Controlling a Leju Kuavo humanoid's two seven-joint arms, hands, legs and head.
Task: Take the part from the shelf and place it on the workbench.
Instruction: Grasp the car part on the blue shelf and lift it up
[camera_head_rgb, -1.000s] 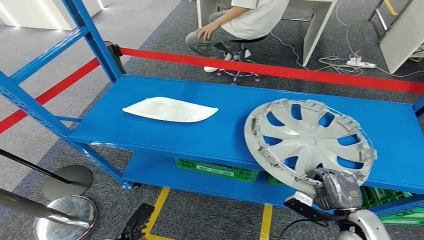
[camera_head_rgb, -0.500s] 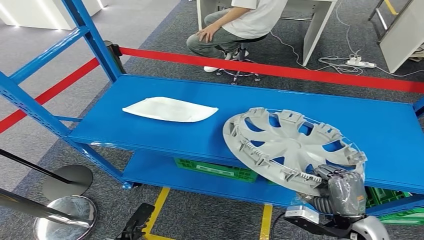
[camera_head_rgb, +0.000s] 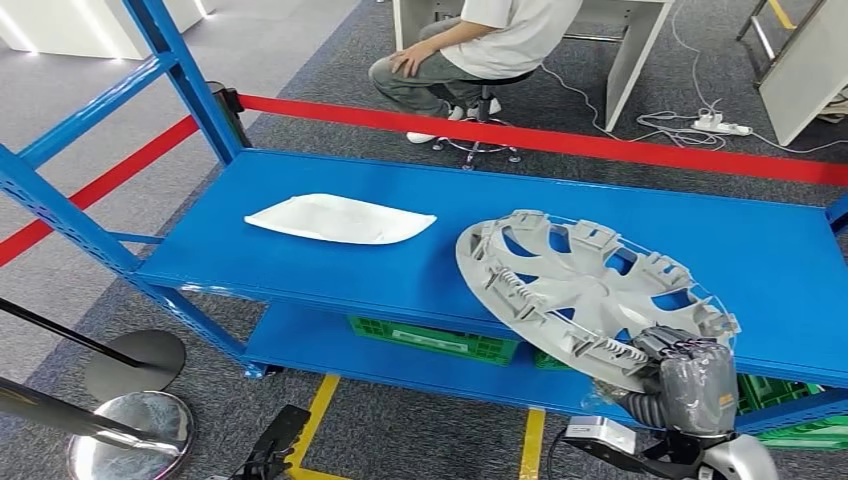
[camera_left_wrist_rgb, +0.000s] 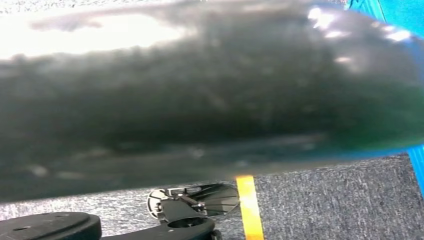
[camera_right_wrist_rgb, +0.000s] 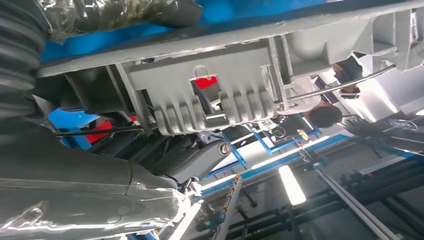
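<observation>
Your blue shelf (camera_head_rgb: 330, 262) stood on grey carpet, a red rope (camera_head_rgb: 560, 140) behind. Your right hand (camera_head_rgb: 690, 385) fingers held the wheel cover (camera_head_rgb: 585, 295), tipped flatter than a second before.

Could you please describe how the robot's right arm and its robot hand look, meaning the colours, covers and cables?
In the head view, the right robot hand is grey, wrapped in clear, shiny plastic film, with dark fingers and a small orange marking on its back. A grey ribbed cover sits at the wrist. Below it the arm is silver and rounded. A small white box with a black cable is fixed beside the wrist.
</observation>
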